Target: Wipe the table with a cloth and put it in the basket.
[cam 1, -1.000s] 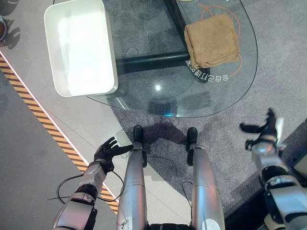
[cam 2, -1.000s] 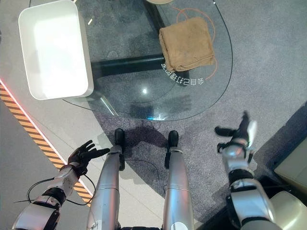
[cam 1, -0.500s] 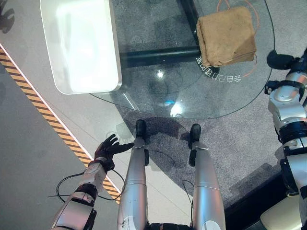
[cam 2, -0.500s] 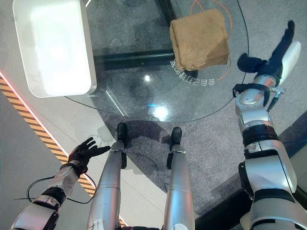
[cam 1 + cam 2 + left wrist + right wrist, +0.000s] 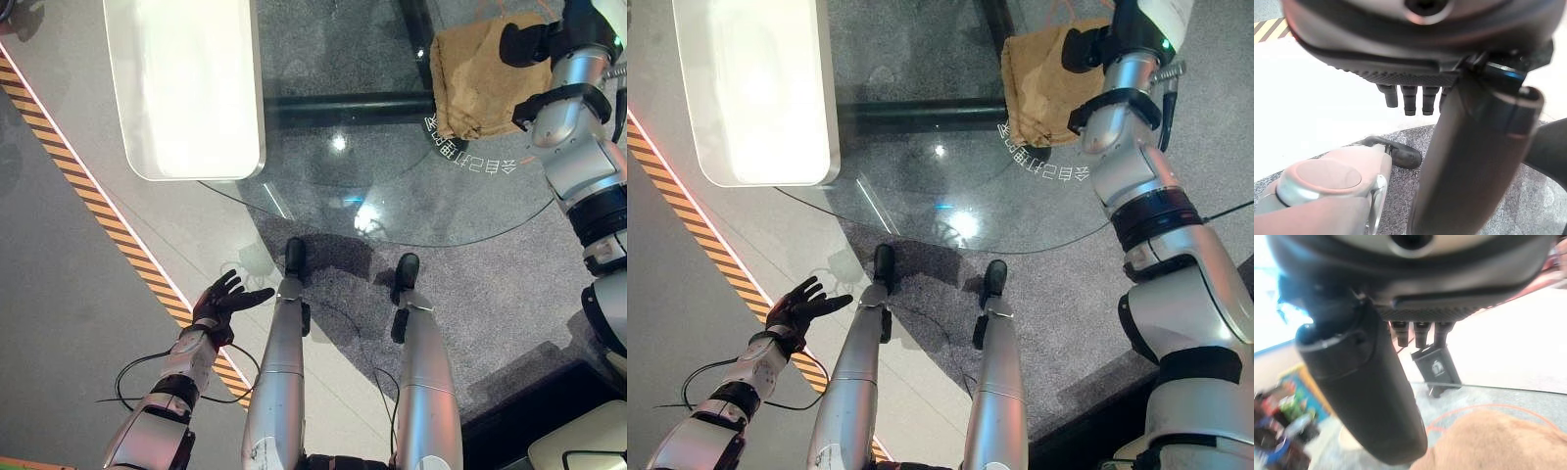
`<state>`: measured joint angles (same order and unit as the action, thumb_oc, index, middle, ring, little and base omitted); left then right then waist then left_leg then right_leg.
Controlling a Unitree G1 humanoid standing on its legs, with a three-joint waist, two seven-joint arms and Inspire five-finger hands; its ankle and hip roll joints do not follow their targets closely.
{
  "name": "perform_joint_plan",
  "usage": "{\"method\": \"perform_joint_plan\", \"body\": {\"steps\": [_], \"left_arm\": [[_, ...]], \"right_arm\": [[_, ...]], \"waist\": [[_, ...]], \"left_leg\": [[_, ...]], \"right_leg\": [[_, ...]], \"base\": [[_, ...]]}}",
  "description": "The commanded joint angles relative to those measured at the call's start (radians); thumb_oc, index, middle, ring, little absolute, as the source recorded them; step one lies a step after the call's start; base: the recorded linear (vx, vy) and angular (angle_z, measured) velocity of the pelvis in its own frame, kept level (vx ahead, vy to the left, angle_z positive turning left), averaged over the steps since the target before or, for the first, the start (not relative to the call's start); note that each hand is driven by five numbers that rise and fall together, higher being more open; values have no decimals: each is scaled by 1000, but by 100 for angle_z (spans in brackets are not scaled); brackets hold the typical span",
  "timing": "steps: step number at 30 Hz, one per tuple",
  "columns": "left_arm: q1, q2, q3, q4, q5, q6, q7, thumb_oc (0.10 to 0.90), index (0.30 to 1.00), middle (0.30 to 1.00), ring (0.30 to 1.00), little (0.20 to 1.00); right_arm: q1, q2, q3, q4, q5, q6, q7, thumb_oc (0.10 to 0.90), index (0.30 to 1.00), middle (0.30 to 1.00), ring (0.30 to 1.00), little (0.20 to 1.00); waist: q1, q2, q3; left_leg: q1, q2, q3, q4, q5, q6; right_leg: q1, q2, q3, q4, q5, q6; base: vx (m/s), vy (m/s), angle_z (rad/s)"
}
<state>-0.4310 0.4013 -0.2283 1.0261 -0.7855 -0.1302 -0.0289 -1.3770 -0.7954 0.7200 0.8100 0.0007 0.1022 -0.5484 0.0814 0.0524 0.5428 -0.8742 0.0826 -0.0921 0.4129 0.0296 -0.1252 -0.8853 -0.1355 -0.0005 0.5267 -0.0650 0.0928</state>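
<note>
The brown cloth (image 5: pixel 480 83) is lying folded on the glass table (image 5: pixel 392 186), near the table's far right part, and the right hand (image 5: pixel 1087 44) is hanging over its right half with the thumb out to the side; in the right wrist view the fingers (image 5: pixel 1420 335) are pointing straight out above the cloth, so the hand is open and is not gripping anything, and it is not touching the fabric. The step in hand, I judge, is taking hold of the cloth, and to do it well the hand should be coming down flat on the middle of the fold, pressing it so the layers are not sliding apart, before any wiping stroke is beginning. The left hand (image 5: pixel 223 302) is idling low beside the robot, fingers spread and relaxed, holding nothing. The white basket (image 5: pixel 181 83) is standing at the table's left side, well apart from the cloth, with bare glass between them, so there is open room for sweeping leftward. The rounded edge of the table is running near the cloth on the robot's side and on the right, so strokes going that way are risking to push the cloth over the rim
</note>
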Motion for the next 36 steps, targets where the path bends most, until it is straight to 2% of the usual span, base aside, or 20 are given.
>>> {"method": "perform_joint_plan", "body": {"steps": [1, 8, 10, 11, 18, 26, 36], "left_arm": [[84, 62, -7, -16, -11, 8, 10, 800, 900, 900, 900, 900], [99, 72, -14, -37, -3, 19, 6, 800, 900, 900, 900, 900], [103, 73, -15, -42, -5, 18, 4, 800, 900, 900, 900, 900], [108, 70, -16, -41, -2, 18, 2, 800, 900, 900, 900, 900], [123, 74, -18, -48, 3, 18, -6, 800, 900, 900, 900, 900], [128, 78, -22, -58, 15, 18, -4, 800, 900, 900, 900, 900], [137, 86, -26, -69, 18, 24, -1, 800, 900, 900, 900, 900]], "right_arm": [[-154, -108, 53, -5, -45, 11, 19, 800, 900, 900, 900, 900], [-214, -104, 128, 38, -61, 61, 119, 800, 900, 900, 900, 900], [-218, -98, 137, 56, -59, 61, 156, 800, 900, 900, 900, 900], [-218, -93, 143, 64, -58, 64, 172, 800, 900, 900, 900, 900], [-227, -85, 167, 110, -108, 52, 280, 800, 900, 900, 900, 900], [-240, -76, 184, 175, -143, 24, 318, 800, 900, 900, 900, 900], [-281, -58, 238, 209, -188, 60, 364, 800, 900, 900, 900, 900]], "waist": [[15, 2, -23], [29, 6, -23], [33, 8, -23], [34, 8, -23], [45, 13, -23], [60, 17, -23], [74, 22, -23]], "left_leg": [[4, -104, 41, -7, -21, 92], [-12, -108, 32, 1, -19, 92], [-12, -109, 31, -3, -15, 91], [5, -109, 29, 9, -51, 88], [1, -109, 25, 6, -44, 86], [1, -107, 19, -16, -27, 84], [-11, -112, 9, -25, -19, 85]], "right_leg": [[39, 55, -139, -74, -1, -74], [24, 53, -146, -60, -3, -78], [24, 54, -146, -60, -3, -78], [36, 56, -138, -42, -37, -73], [28, 54, -141, -31, -39, -73], [26, 49, -151, -35, -33, -68], [13, 46, -157, -37, -27, -67]], "base": [[0, 0, 0], [17, -21, 3], [45, -11, 1], [88, -29, 1], [18, -9, 2], [1, -7, 1], [4, -10, 1]]}}
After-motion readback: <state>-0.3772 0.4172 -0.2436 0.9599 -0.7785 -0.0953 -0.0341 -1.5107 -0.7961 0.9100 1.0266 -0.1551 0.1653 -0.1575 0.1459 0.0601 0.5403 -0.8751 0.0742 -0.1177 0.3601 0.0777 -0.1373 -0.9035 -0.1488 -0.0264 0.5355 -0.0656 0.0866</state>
